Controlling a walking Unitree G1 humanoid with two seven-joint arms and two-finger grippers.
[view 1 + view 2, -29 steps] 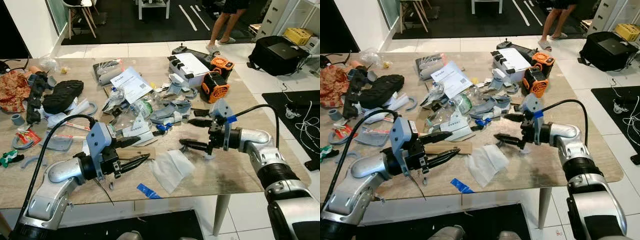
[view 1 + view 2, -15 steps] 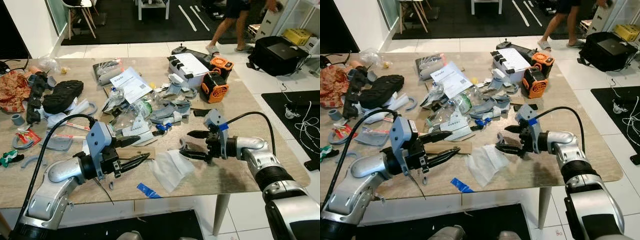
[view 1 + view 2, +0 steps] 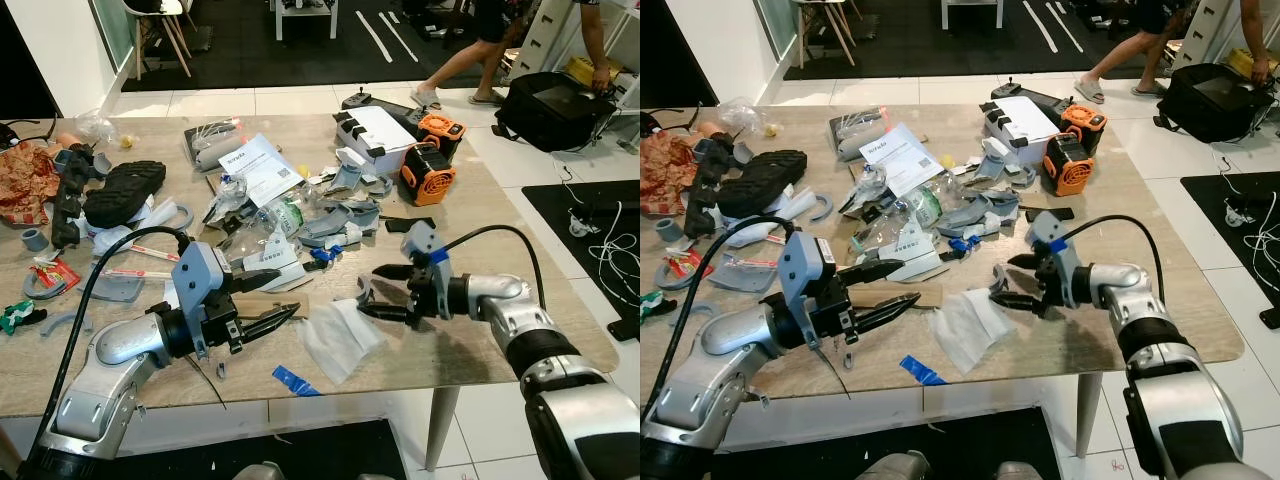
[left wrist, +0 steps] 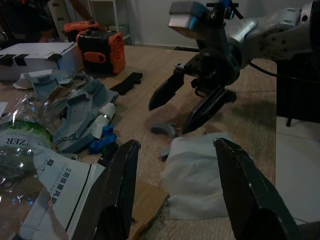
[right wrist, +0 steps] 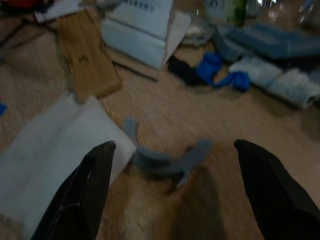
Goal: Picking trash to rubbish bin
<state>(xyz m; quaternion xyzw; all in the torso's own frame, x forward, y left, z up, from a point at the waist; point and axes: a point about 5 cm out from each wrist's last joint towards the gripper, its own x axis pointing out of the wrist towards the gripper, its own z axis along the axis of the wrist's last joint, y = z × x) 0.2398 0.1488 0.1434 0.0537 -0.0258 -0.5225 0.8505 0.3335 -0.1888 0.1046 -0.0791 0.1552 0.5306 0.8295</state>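
A white crumpled tissue (image 3: 340, 338) lies near the table's front edge. Just behind it a small grey curved plastic piece (image 5: 165, 159) rests on the wood. My right gripper (image 3: 372, 292) is open, low over the table, its fingers straddling that grey piece without touching it. My left gripper (image 3: 285, 295) is open too, hovering left of the tissue above a strip of brown cardboard (image 3: 262, 303). In the left wrist view the tissue (image 4: 200, 175) lies between my fingers and the right gripper (image 4: 170, 117) faces me.
A heap of trash fills the table's middle: a crushed bottle (image 3: 283, 215), leaflets (image 3: 262, 167), grey plastic parts (image 3: 340, 220). An orange device (image 3: 428, 172), a white box (image 3: 378, 128), a black sole (image 3: 125, 192), a blue scrap (image 3: 295, 380). A person (image 3: 480, 50) walks behind.
My right gripper has moved left and down toward the grey piece and the tissue. The left arm has stayed put. The person in the background has walked to the right.
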